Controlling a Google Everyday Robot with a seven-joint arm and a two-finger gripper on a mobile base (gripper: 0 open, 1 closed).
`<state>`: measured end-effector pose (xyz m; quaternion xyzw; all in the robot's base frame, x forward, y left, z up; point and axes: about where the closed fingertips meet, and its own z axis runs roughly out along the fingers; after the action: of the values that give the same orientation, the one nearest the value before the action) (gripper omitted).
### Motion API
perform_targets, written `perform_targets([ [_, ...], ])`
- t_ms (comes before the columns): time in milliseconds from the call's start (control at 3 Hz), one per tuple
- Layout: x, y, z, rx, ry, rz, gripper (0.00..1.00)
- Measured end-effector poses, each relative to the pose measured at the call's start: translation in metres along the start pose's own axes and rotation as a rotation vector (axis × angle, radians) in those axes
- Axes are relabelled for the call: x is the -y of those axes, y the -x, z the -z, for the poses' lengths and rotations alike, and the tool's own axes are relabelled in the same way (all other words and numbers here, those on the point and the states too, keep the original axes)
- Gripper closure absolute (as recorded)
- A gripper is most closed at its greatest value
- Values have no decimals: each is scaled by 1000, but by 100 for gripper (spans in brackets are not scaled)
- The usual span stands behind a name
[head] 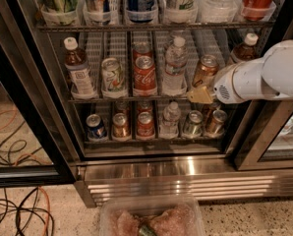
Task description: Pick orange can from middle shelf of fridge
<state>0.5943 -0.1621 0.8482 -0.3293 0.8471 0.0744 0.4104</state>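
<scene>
On the middle shelf (98, 100) of the fridge (186, 175), the orange can (205, 71) stands two lanes right of the red can lettered Coca-Cola (144, 75); its own label is unreadable. The end effector (199, 95) sits further right and lower than that Coca-Cola can, just beneath the orange can's base. I cannot tell whether it is apart or together.

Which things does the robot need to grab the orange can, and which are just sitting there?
For the job: orange can; middle shelf; fridge; hand, just below the can and in front of it.

Just sitting there: red Coca-Cola can; white-and-green can; water bottle; cables on the floor.
</scene>
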Motion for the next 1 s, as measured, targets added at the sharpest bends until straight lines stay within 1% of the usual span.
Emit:
perform_targets([
  [333,0,0,0,0,0,0,43],
  [667,0,0,0,0,0,0,19],
  [1000,0,0,0,0,0,0,0],
])
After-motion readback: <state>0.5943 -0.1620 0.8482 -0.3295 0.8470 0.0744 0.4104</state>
